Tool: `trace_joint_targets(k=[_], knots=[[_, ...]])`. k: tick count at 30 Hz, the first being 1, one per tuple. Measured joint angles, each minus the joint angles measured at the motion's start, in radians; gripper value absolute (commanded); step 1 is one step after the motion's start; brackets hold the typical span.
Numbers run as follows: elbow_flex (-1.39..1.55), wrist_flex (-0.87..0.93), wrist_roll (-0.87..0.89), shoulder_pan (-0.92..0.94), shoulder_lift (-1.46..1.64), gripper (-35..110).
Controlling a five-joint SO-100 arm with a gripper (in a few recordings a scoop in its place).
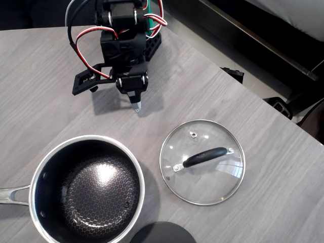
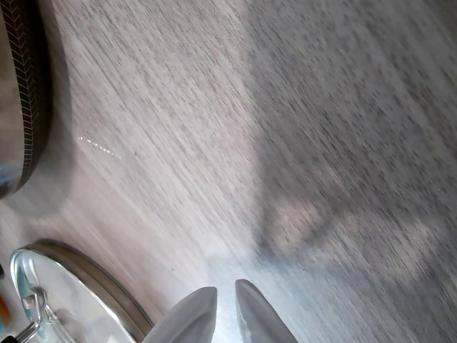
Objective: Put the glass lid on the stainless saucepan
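The glass lid [image 1: 202, 161] lies flat on the table [image 1: 45, 91], black bar handle [image 1: 204, 157] up, just beside the stainless saucepan [image 1: 86, 188], which stands open to its left in the overhead view with its dark honeycomb inside showing; the two are near but apart. The gripper [image 1: 135, 105] hangs over bare table near the arm's base, away from both, and holds nothing, so by my reading the task is at its first step: the reach for the lid has yet to arrive. In the wrist view the gripper [image 2: 223, 314] shows two pale fingertips [image 2: 187, 318] close together with only a thin gap, a narrow stance. The next move likely calls for spreading the jaws, travelling to the lid and settling them across the bar handle, the one part that offers a grip. The wrist view is streaked with blur; the lid's steel rim [image 2: 93, 275] and a rivet are cut off at the lower left, and the saucepan's wall [image 2: 25, 93] is a sliver at the left edge. In the overhead view the saucepan's long handle [image 1: 12, 195] runs out of frame, and a dark round object [image 1: 162, 234] at the bottom edge is cropped and cannot be identified.
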Motion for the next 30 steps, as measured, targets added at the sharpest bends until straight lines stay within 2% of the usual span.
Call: trace_joint_targets(k=[28,30], knots=[[0.000,0.000,0.000,-0.014,0.000,0],[0.000,-0.009,0.040,-0.029,0.000,0]])
